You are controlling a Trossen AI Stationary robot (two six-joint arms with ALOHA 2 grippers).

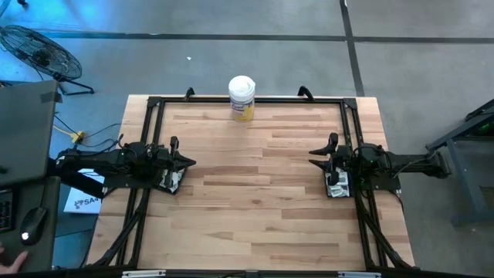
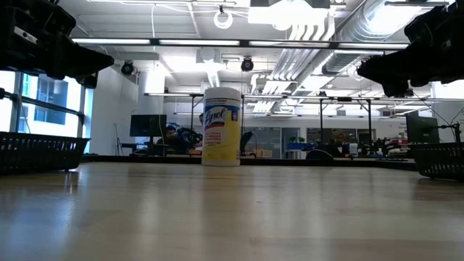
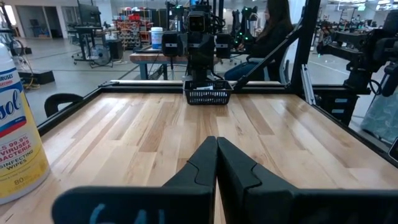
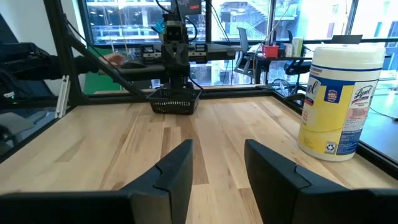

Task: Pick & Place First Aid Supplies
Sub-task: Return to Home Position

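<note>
No small packets, green-white strips or white squares show on the table top. My left gripper (image 1: 189,162) hovers over the table's left side with its fingers shut (image 3: 216,146) and holds nothing. My right gripper (image 1: 315,154) hovers over the right side, open (image 4: 217,144) and empty. A small black basket sits below each arm, one on the left (image 1: 171,181) (image 4: 175,99) and one on the right (image 1: 337,185) (image 3: 208,94). From above something pale shows in each; I cannot tell what it is.
A white-lidded canister with a yellow label (image 1: 241,96) (image 2: 221,127) (image 4: 342,102) stands upright on its base at the middle of the table's far edge. A black frame (image 1: 154,104) borders the wooden top. The wood between the two arms is bare. A person's hand (image 1: 11,256) shows off the table's left.
</note>
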